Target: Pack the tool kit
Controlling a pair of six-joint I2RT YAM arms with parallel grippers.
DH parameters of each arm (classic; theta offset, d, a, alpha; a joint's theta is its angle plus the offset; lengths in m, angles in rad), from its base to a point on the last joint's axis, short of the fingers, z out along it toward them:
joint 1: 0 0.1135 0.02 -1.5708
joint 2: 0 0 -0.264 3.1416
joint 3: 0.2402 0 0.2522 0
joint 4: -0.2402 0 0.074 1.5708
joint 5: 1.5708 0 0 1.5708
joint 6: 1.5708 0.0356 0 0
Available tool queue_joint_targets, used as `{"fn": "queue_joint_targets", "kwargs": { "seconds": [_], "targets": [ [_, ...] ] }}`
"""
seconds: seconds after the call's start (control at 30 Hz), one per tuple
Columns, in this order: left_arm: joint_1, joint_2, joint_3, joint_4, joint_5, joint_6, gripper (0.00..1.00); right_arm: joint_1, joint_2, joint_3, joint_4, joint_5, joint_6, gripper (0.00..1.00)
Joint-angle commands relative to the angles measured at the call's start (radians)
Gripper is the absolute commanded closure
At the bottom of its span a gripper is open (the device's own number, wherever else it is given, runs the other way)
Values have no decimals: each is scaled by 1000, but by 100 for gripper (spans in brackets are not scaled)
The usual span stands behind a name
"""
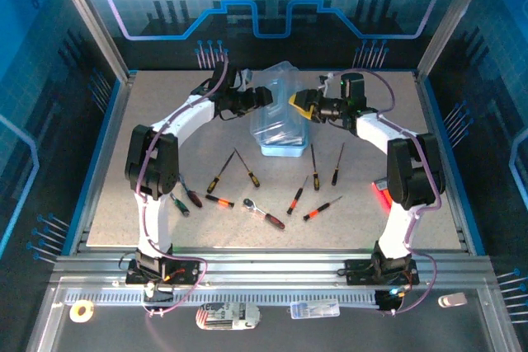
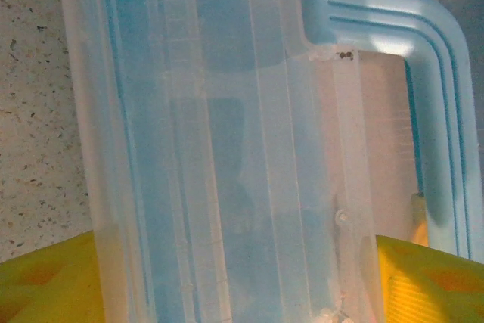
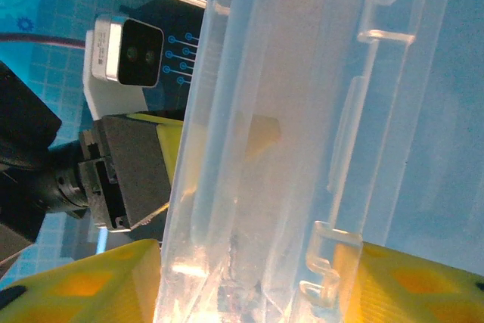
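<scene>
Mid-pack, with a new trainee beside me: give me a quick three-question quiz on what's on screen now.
1. True or false: the ratchet wrench lies inside the box.
2. The box sits between the fingers of: A) the left gripper alone; B) the right gripper alone; C) both.
3. Where are the screwdrivers?
Key: 1 false; 2 C; 3 loose on the table, on the arm-base side of the box.

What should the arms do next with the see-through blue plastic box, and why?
Probably ease the clear lid fully back. The translucent pale-blue rectangular plastic box sits between the left pincer and right pincer, lid apparently raised, while the black-and-orange-handled screwdrivers and metal ratchet wrench lie outside it on the speckled table.
</scene>
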Motion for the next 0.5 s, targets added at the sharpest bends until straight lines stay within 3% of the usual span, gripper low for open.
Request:
{"fn": "queue_joint_targets", "kwargs": {
  "seconds": [0.0, 0.07, 0.47],
  "targets": [
    [11, -1, 28, 102, 101, -3, 13, 15, 28, 23, 88, -37, 62, 41],
    [21, -13, 23, 94, 104, -5, 1, 15, 38, 25, 113, -43, 84, 42],
    [100, -130, -161, 181, 112, -61, 1, 30, 60, 100, 62, -49, 61, 42]
  ]
}}
